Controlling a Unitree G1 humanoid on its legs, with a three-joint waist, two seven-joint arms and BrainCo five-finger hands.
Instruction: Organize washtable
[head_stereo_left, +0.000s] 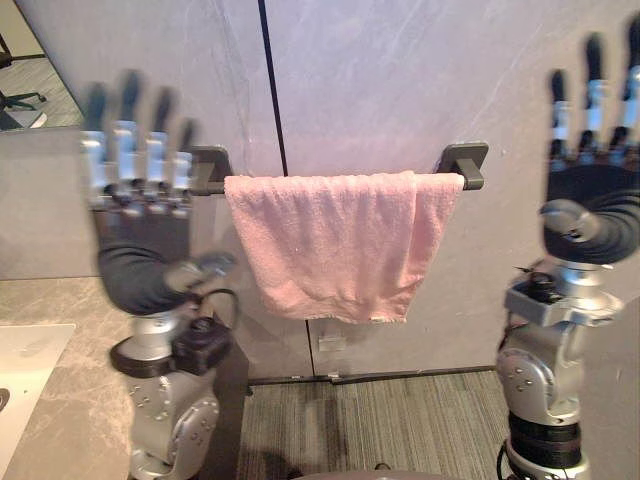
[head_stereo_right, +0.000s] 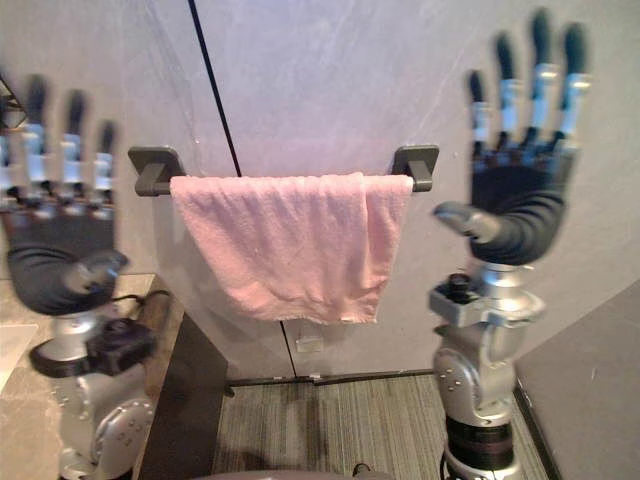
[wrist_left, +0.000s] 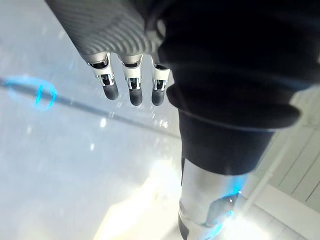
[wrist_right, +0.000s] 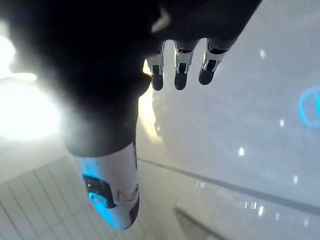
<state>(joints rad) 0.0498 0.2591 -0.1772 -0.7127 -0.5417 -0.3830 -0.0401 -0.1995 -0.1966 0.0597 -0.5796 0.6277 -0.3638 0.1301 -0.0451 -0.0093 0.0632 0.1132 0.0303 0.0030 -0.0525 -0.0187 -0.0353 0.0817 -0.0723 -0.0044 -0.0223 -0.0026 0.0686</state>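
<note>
Trouble from here would most likely come from a one-sided pull. The pink towel (head_stereo_left: 335, 245) is only draped over the wall rail (head_stereo_left: 462, 163) in the centre of the frame, so tugging one layer down could probably drag the whole cloth off and drop it to the carpeted floor (head_stereo_left: 400, 420) below. A reach from either side could also knock fingertips on the rail's dark end brackets, since each hand stands roughly level with one.

Both hands are raised with fingers up and hold nothing. The left hand (head_stereo_left: 140, 250) is at the left of the frame above the stone countertop (head_stereo_left: 60, 400), and the right hand (head_stereo_left: 592, 205) is at the right edge. Each has its fingers straight and spread, which the wrist views confirm for the left fingers (wrist_left: 131, 90) and the right fingers (wrist_right: 180, 75). Both hands are well apart from the towel.

The towel's long axis runs across the frame, left to right along the rail, and the cloth hangs flat against the grey wall (head_stereo_left: 400, 80). Its right part is doubled into a fold. Its lower hem is uneven, dipping lowest toward the lower right.
</note>
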